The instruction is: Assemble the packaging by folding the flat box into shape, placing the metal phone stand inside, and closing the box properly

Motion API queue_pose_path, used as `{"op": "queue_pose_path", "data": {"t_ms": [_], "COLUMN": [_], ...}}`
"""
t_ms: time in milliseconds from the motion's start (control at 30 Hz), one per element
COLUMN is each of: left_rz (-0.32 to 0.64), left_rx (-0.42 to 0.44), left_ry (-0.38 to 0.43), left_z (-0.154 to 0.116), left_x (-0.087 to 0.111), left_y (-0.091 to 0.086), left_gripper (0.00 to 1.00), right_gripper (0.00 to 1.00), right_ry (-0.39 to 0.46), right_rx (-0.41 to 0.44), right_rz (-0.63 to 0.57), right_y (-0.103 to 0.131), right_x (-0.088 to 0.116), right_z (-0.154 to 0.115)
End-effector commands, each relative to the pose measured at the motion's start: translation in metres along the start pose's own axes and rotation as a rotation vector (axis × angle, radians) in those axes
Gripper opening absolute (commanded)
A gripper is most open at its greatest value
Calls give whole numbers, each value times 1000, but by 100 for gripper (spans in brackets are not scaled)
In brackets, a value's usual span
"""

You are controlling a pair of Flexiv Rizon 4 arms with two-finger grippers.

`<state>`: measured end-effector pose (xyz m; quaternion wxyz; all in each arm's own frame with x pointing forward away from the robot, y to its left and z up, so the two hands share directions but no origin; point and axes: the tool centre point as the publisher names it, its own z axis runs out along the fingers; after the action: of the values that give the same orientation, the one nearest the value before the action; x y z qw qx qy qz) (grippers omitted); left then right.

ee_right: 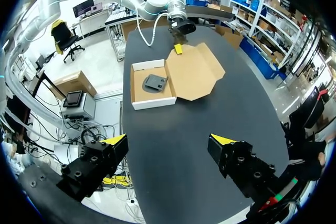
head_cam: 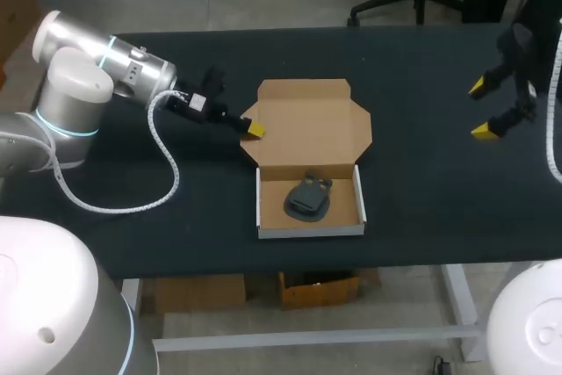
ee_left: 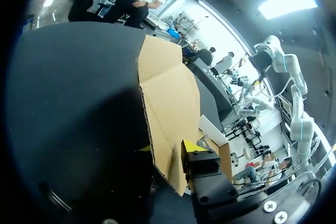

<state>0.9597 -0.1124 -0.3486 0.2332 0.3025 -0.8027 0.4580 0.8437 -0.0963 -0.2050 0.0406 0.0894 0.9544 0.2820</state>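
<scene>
Our left pincer [head_cam: 253, 129] sits at the left side flap of the open lid [head_cam: 307, 125]; whether it has clamped on the cardboard we cannot tell. Our right pincer [head_cam: 483, 109] hangs with its jaws apart over bare bench [head_cam: 421, 191], well apart from the box [head_cam: 310, 231].

The box stands near the middle of the bench with its tray folded into shape, white outside and brown inside. The dark metal phone stand [head_cam: 307, 199] lies inside the tray, and the lid is tilted up off the bench beyond it.

We judge the cardboard light and fairly stiff, inclined to bend along its creases and to slide on the bench if pushed from one side only. A hold on the lid's far edge or a side flap looks best for swinging it over, with the tray steadied by its wall. The flaps look thin enough to crumple under a hard squeeze. The stand looks small and dense, and we judge its weight may help keep the tray in place.

No brand, label or writing can be read on the box or the stand.
</scene>
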Motion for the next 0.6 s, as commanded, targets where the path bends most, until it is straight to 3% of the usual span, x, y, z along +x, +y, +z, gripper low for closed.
{"op": "queue_pose_path", "data": {"t_ms": [33,600], "left_rz": [3,17], "left_rx": [-1,6], "left_ry": [21,49], "left_z": [1,9], "left_x": [-3,2], "left_y": [-1,-2], "left_gripper": [22,13], "right_gripper": [100,100], "right_ry": [-2,-4], "right_rx": [5,16], "right_rz": [-1,-6], "right_y": [3,6], "right_x": [1,0], "right_z": [0,2]}}
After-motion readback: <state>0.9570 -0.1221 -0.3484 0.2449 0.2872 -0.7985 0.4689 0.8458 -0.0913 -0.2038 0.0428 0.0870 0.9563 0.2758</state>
